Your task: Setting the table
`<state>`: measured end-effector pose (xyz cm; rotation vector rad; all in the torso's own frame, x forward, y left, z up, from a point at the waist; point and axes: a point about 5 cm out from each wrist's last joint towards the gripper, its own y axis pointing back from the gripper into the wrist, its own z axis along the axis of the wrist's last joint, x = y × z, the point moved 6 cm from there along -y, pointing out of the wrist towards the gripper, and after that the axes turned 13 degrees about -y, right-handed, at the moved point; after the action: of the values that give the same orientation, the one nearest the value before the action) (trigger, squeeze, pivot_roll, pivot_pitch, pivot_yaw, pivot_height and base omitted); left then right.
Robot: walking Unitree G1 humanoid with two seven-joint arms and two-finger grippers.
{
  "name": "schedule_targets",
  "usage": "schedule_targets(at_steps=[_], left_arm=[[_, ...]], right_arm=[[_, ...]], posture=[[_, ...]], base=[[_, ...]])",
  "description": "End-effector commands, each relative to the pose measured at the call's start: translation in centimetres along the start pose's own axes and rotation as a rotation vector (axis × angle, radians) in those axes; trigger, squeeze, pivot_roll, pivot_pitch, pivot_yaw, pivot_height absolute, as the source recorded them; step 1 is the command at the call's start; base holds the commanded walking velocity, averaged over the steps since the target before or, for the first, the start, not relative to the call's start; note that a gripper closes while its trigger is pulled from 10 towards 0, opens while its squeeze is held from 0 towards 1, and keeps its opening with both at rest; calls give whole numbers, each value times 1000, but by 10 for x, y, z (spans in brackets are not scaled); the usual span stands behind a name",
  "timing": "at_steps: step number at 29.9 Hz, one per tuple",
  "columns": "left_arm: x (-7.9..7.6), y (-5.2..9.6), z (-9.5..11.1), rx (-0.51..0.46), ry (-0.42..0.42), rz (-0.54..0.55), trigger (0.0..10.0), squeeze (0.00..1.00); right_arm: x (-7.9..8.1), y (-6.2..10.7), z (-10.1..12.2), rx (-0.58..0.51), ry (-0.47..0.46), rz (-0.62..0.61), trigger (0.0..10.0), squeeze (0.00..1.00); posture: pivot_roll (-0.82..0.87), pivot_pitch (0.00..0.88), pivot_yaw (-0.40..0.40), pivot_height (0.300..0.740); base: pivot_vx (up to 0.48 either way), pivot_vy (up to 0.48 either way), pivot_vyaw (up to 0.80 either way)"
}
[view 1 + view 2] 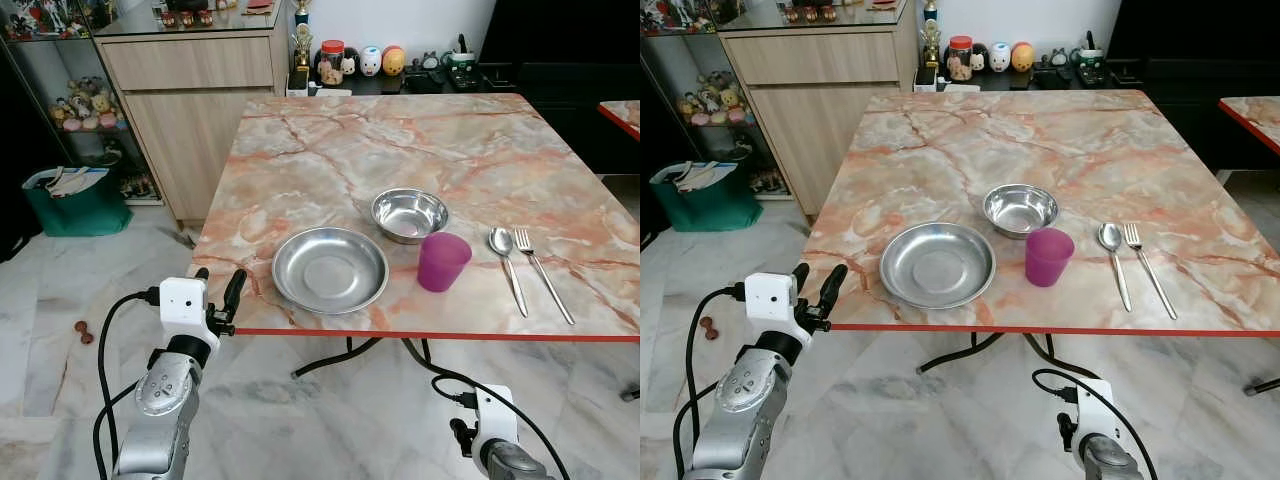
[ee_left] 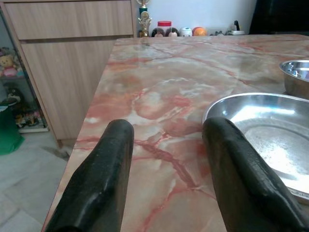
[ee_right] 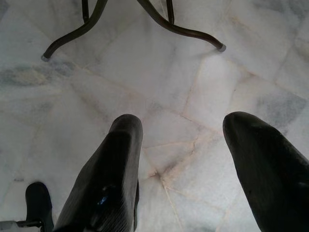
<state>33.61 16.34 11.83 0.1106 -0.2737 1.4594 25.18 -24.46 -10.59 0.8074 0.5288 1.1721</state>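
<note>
A shiny round steel plate point(image 1: 330, 268) sits by the marble table's point(image 1: 330, 150) front edge, just beside the left gripper point(image 1: 217, 288), fingers spread and empty.

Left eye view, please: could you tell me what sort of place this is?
Most likely a home dining area: a marble-patterned table set with a steel plate, bowl and cutlery, and a wooden sideboard with figurines beside it.
</note>
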Motion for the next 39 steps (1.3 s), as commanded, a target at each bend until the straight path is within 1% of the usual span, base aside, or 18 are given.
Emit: schedule_targets(at_steps=[1,4,5,6,9,11,21,23,24,25,28,29,30,31,34,37,38,39], left_arm=[[0,0,-4,19,13,-3,10000,1000],[2,-1,-4,20,28,9,10000,1000],[2,-2,-4,21,37,13,10000,408],[2,-2,-4,23,45,17,10000,0],[3,-3,-4,27,78,24,10000,0],[4,-5,-3,18,115,26,10000,0],[1,-5,-5,33,123,14,10000,0],[0,-5,-6,41,153,15,10000,0],[0,-5,-6,41,153,15,10000,0],[0,-6,-6,43,166,15,10000,0],[-7,-9,-9,78,262,-12,10000,0],[-12,-11,-9,92,293,-42,10000,0],[-15,-12,-9,98,301,-57,10000,0],[-18,-14,-8,97,293,-71,10000,0],[-18,-16,-6,89,278,-69,10000,0],[-7,-17,-5,69,206,-14,10000,0],[-1,-16,-2,48,209,12,10000,0],[2,-16,-1,44,204,21,10000,0]], right_arm=[[-1,0,-3,7,-2,-1,10000,0],[-1,0,-4,8,-2,-1,10000,0],[0,0,-4,8,-2,0,10000,0],[0,0,-4,8,-2,0,10000,0],[0,0,-4,7,-7,-2,10000,0],[0,0,-4,6,-11,-3,10000,0],[0,0,-3,5,-12,-2,10000,0],[-1,0,-2,5,-12,-3,10000,0],[-1,0,-2,5,-12,-3,10000,0],[-1,0,-2,5,-12,-3,10000,0],[-1,0,-2,5,-11,-4,10000,0],[-1,0,-2,5,-11,-5,10000,0],[-1,0,-2,5,-11,-5,10000,0],[-1,0,-2,5,-10,-4,10000,0],[-1,0,-1,4,-11,-4,10000,0],[0,0,0,2,-15,-3,10000,0],[0,0,0,1,-17,-4,10000,0],[0,0,0,1,-17,-4,10000,0]], posture=[[15,0,16,740],[12,0,18,740],[12,0,19,740],[12,0,19,740],[11,0,21,740],[11,0,22,740],[17,0,16,740],[16,0,15,740],[16,0,15,740],[17,0,14,740],[22,0,9,740],[21,0,10,740],[22,0,10,740],[22,0,10,740],[20,0,10,740],[14,0,12,740],[14,0,12,740],[15,0,12,740]], base=[[0,0,0],[0,0,0],[0,0,0],[0,0,0],[0,0,0],[0,0,0],[0,0,0],[0,0,0],[0,0,0],[0,0,0],[0,0,0],[0,0,0],[0,0,0],[0,0,0],[0,0,0],[0,0,0],[0,-428,0],[0,-480,0]])
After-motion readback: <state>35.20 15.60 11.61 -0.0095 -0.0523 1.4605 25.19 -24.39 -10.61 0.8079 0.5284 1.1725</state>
